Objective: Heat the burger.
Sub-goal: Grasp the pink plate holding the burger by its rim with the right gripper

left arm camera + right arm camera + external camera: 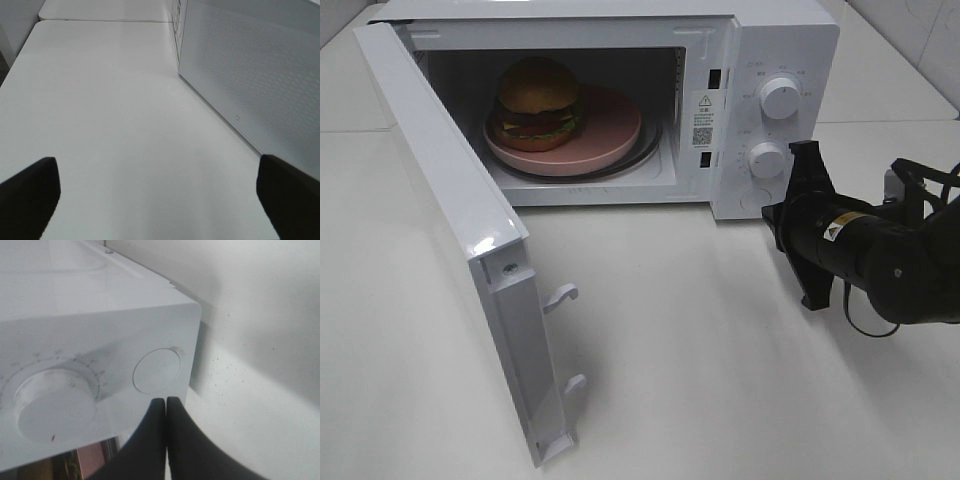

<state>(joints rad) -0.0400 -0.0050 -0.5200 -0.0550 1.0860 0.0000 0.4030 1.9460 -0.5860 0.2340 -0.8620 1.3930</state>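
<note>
The burger (537, 102), with a golden bun and dark layers, sits on a pink dish (615, 130) inside the open microwave (720, 30). My right gripper (769, 214) is shut and empty, its tip just in front of the control panel's lower corner. In the right wrist view the shut fingers (166, 407) point at a round button (157, 371) beside a knob (52, 402). My left gripper (157, 165) is open and empty over bare table, beside the outer face of the microwave door (250, 75). It is not seen in the exterior view.
The microwave door (450, 190) swings out to the left toward the table's front, latch hooks (563, 295) on its edge. Two knobs (780, 98) (767, 160) sit on the panel. The white table (700, 350) lies in front.
</note>
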